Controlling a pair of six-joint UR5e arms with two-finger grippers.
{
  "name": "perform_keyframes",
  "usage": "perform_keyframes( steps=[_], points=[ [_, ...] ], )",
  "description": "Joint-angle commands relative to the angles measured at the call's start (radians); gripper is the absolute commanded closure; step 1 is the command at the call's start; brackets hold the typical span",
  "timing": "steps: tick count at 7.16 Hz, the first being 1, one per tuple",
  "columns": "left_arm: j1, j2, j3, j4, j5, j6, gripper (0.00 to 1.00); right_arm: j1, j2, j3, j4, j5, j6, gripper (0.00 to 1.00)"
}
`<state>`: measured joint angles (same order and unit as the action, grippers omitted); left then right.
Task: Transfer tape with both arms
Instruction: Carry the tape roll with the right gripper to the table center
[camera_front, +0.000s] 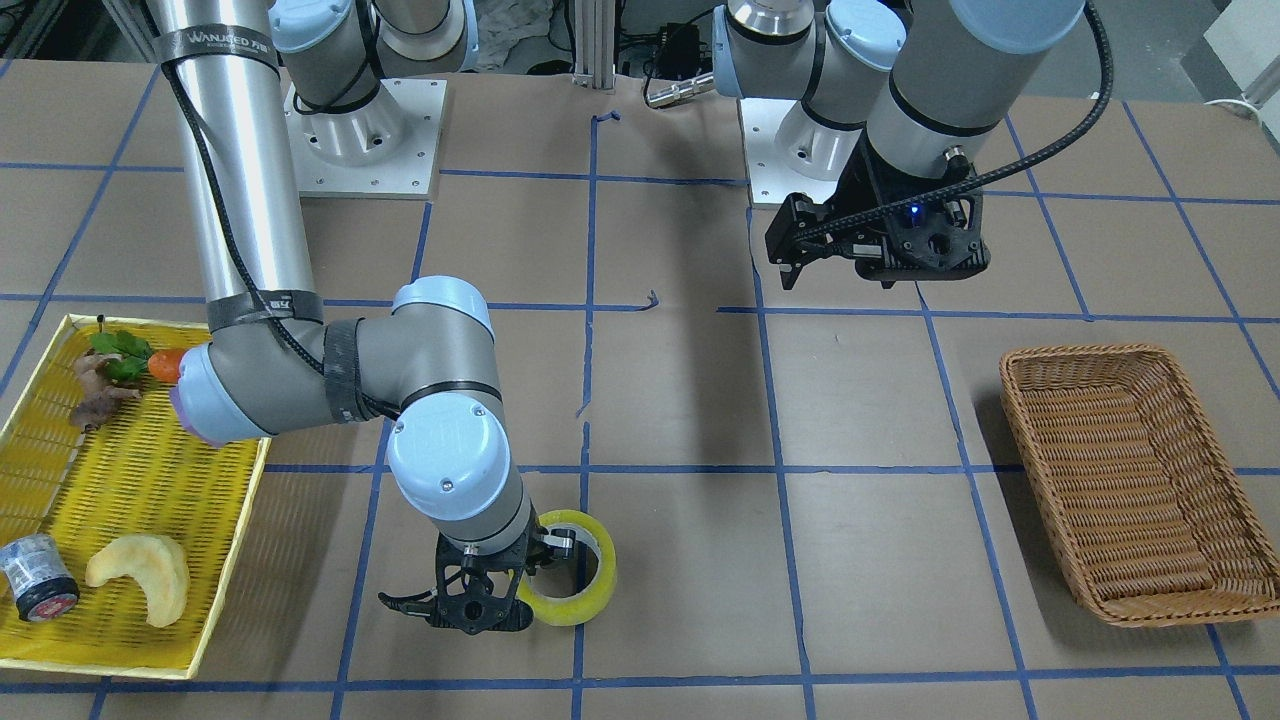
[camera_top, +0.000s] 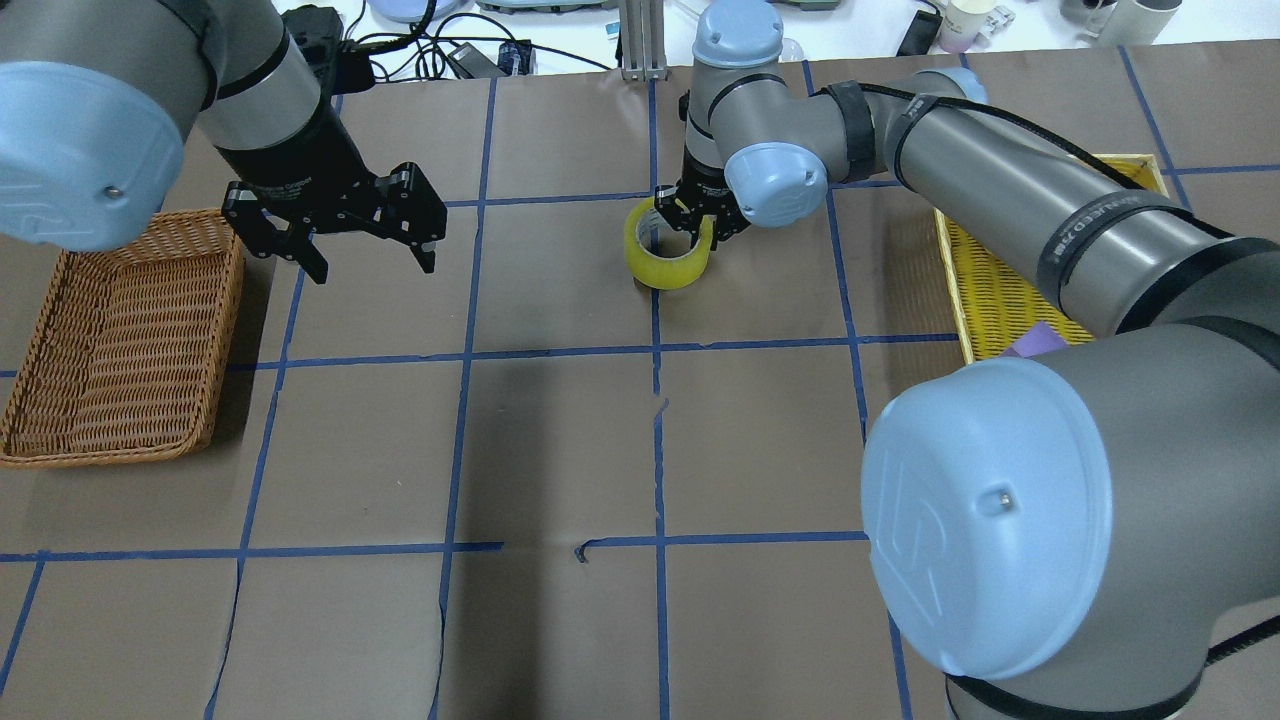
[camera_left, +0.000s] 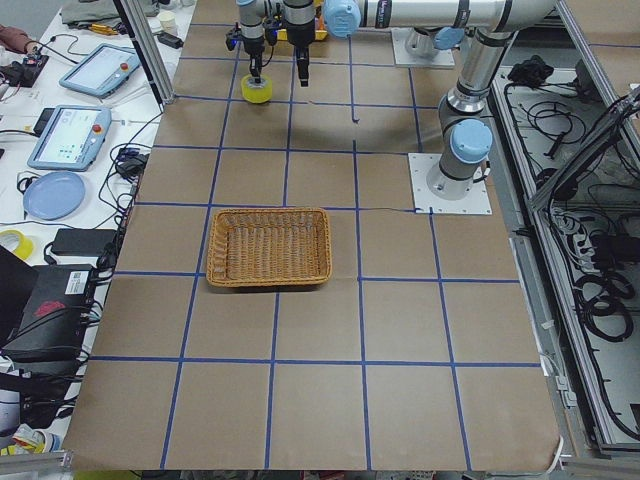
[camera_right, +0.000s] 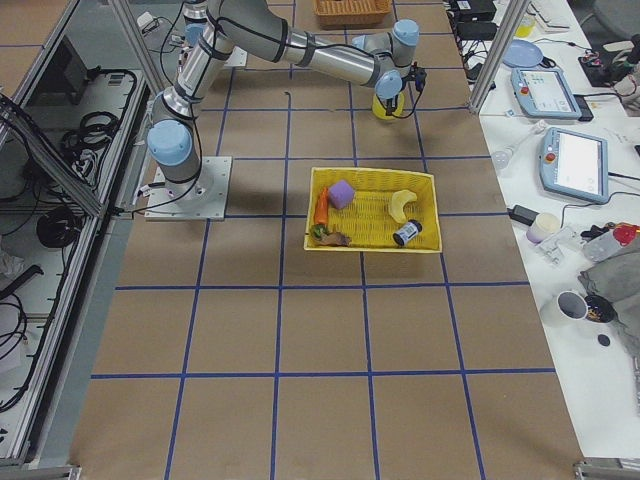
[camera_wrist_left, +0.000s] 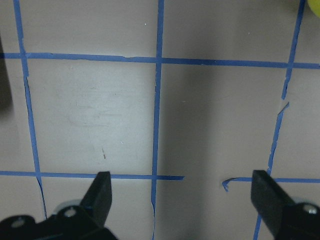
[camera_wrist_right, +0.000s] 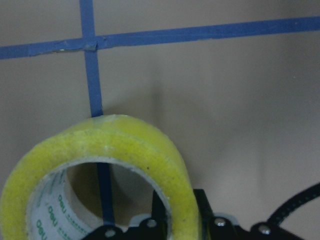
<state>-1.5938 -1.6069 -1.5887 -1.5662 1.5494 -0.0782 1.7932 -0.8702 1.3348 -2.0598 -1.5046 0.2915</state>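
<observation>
In the overhead view, a wicker basket (camera_top: 110, 455) sits at the left edge of the table (camera_top: 560, 450), which is covered in brown paper marked with a grid of blue lines.

Just to the right of the basket, the left gripper (camera_top: 375, 268) hangs above bare paper. Its jaws are spread wide and hold nothing. The left wrist camera shows its two fingers (camera_wrist_left: 100, 192) far apart, with only paper and blue lines between them.

Farther right, near the middle of the table's far side, is the tape (camera_top: 665, 272), a yellow-green roll with a whitish core. It is over a blue line and is tilted, so its hole shows from above. The right gripper (camera_top: 688, 232) comes down on it from the right arm, which reaches across from the right. In the right wrist view the jaws are clamped on the wall of the roll, one finger inside the core and one outside. Whether the roll rests on the paper or is lifted just clear of it cannot be told.

At the right edge, partly behind the right arm, lies a yellow tray (camera_top: 950, 270). The front-facing view shows a small grey can (camera_front: 38, 580) and a pale crescent-shaped piece (camera_front: 140, 578) in it.
</observation>
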Motion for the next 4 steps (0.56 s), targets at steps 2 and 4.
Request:
perform_keyframes(
  steps=[2, 4],
  points=[
    [0.002, -0.001, 0.001, 0.000, 0.000, 0.000, 0.00, 0.009, -0.006, -0.006, 0.006, 0.003, 0.009, 0.00],
    [0.000, 0.001, 0.001, 0.003, 0.000, 0.000, 0.00, 0.006, -0.128, -0.014, 0.105, -0.009, -0.012, 0.00]
  ],
)
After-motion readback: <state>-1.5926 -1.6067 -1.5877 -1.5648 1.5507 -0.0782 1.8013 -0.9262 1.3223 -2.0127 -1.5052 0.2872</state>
